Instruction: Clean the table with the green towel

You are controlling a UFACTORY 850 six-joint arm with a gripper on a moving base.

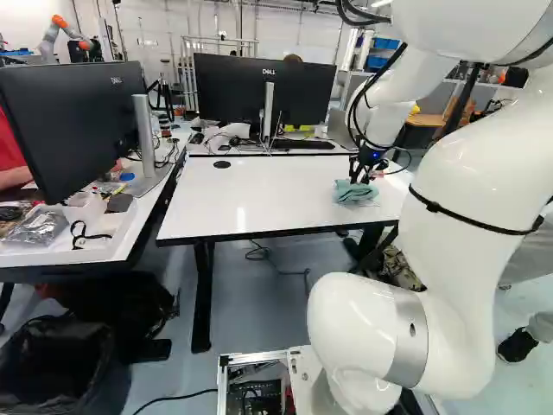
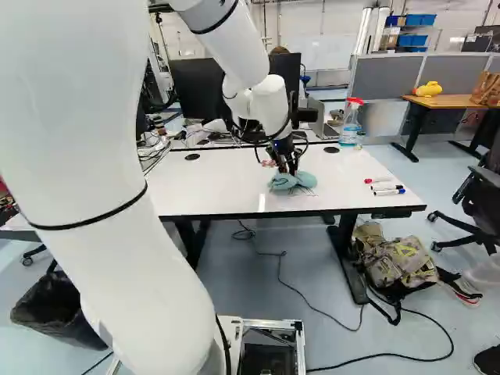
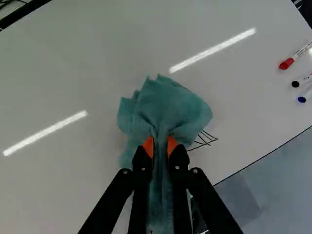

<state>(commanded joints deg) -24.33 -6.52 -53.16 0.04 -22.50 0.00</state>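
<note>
Green towel (image 3: 163, 105) lies bunched on the white surface (image 2: 211, 187), towards its near edge, right of the middle in the right base view. The gripper (image 2: 289, 169) points down at it and holds a fold of it pinched between both fingers; the orange pads (image 3: 148, 146) press the cloth from two sides, with only a narrow band of fabric between them. Ahead of the fingers the towel spreads into a rumpled, rounded lump, and another length of it runs back between them.

Thin black pen lines (image 3: 205, 140) cross one another on the surface just beside the towel, on the side facing the markers; whether they run on beneath the cloth cannot be seen. Well apart from the towel lie three markers, one with a red cap (image 3: 286, 64), one with a black cap (image 3: 295, 84) and one with a blue cap (image 3: 302, 99).

A spray bottle (image 2: 351, 126) with a red top stands upright near the far edge, at the right of the right base view. Under the surface, near a table leg, a camouflage backpack (image 2: 400, 262) sits on the floor.
</note>
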